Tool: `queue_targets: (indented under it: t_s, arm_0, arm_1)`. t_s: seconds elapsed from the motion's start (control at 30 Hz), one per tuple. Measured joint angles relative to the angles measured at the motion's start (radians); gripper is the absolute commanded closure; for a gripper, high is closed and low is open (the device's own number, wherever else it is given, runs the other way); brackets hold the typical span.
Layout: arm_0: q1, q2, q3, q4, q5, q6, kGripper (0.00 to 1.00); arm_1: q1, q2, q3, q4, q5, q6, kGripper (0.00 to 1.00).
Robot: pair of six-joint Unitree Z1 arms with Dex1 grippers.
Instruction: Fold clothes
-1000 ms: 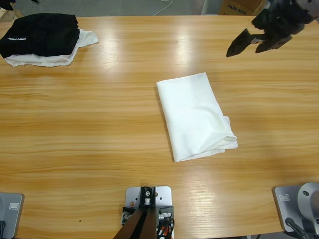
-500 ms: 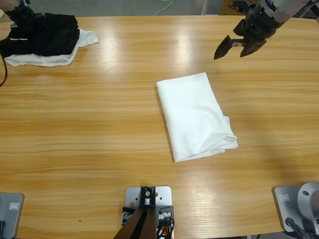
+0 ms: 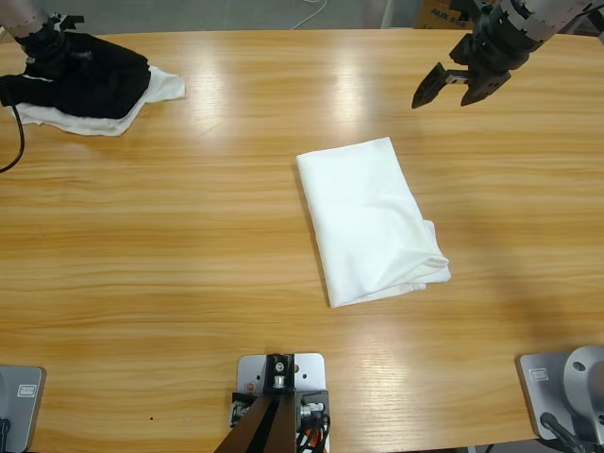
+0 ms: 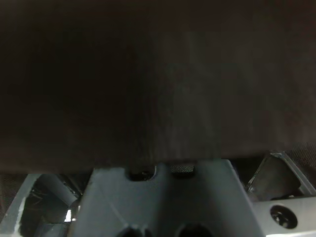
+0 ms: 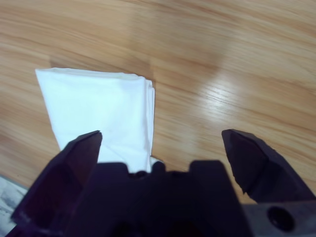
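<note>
Now: T-shirt (image 3: 370,219) folded mid-tabletop (image 3: 189,236), seemingly done | right hand (image 3: 451,87) jaws spread, empty, hovering clear | left hand (image 3: 42,57) on black garment (image 3: 94,80), grip unreadable

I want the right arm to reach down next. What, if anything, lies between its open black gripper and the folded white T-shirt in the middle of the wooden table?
Nothing visible. The right gripper hangs open above bare wooden table, and only bare wood separates it from the folded white T-shirt.
</note>
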Motion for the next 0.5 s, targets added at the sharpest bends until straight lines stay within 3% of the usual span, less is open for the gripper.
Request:
queue_targets:
  t_s: [0.13, 0.23, 0.5]
  arm_0:
    - [-0.015, -0.014, 0.038, 0.006, -0.012, 0.073, 0.002]
    - [-0.059, -0.059, 0.149, -0.019, -0.013, 0.142, 0.000]
    - [-0.278, -0.341, 0.790, -0.501, 0.008, 0.199, 0.000]
  arm_1:
    - [0.000, 0.000, 0.000, 0.000, 0.000, -0.001, 0.000]
    - [0.000, 0.000, 0.000, 0.000, 0.000, -0.002, 0.000]
    - [-0.009, -0.035, 0.011, 0.000, 0.000, -0.012, 0.000]
